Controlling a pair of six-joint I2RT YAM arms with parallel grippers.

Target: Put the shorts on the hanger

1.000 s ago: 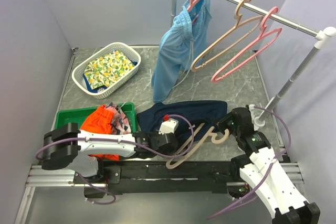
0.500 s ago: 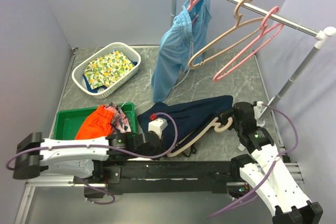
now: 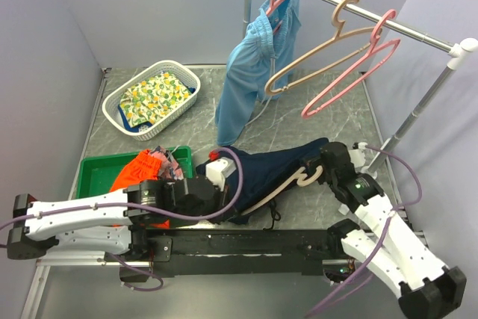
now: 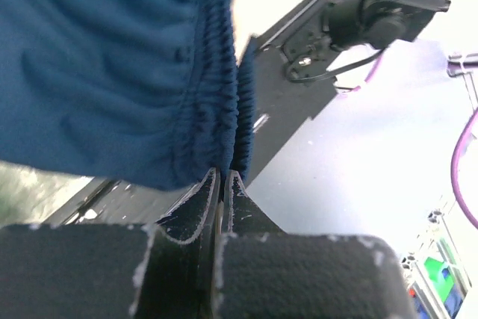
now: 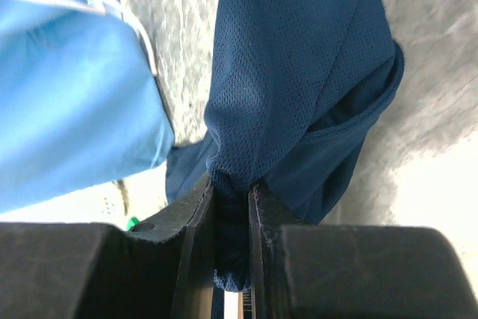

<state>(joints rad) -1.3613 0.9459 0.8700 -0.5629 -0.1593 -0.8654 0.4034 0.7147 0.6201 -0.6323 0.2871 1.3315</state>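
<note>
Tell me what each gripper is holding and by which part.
Both hold the dark blue shorts. The left gripper pinches the gathered elastic waistband; the right gripper pinches a bunched fold of mesh fabric at the other end.

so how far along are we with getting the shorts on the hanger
Done: the shorts are gripped at both ends, with the left tool shut on the waistband and the right tool shut on the far side. In hand: they're stretched between the tools, the hanger lying across them. Left: seating them on it; I can't tell if it's threaded in.
</note>
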